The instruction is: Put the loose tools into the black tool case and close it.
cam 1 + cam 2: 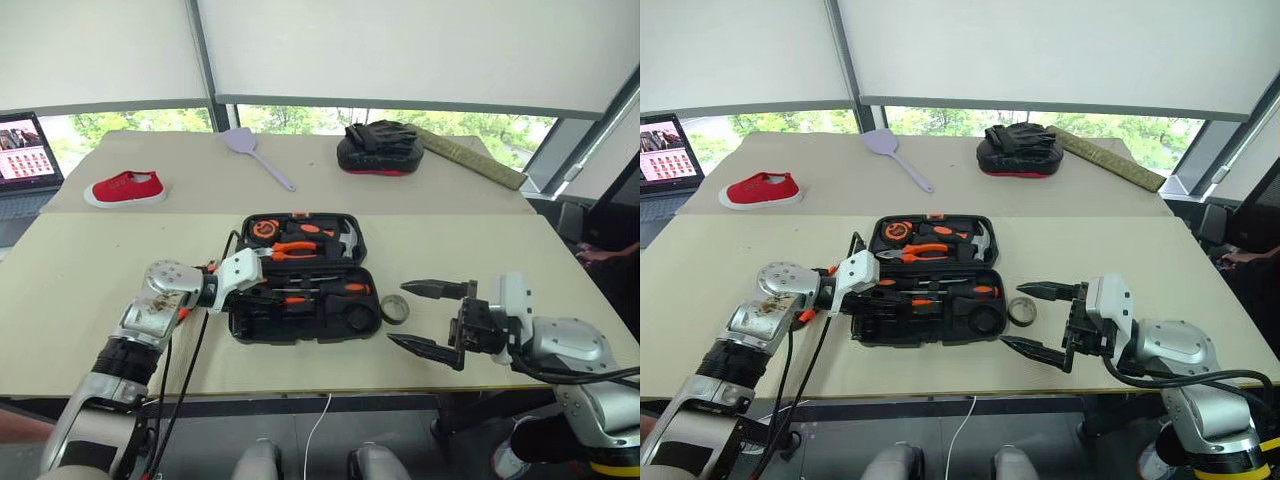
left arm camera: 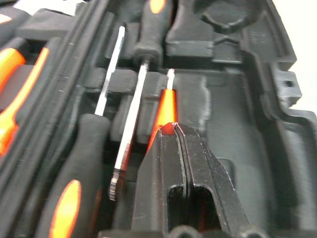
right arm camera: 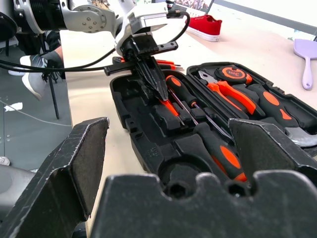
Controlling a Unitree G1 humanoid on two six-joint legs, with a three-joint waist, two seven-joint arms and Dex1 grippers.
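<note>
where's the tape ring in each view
left eye: tape ring lies on the table just right of the case.
right eye: ring at centre, between the case and the right gripper.
left wrist: not in it.
right wrist: not in it.
shared landmark: the open case, in all four views.

We see soft daylight coming from the windows behind the table, with the white blinds above them bright but without hard glare, so shadows on the table are weak. In the left wrist view the black tool case is blurred near the lens. In the right wrist view the right gripper is out of focus.
</note>
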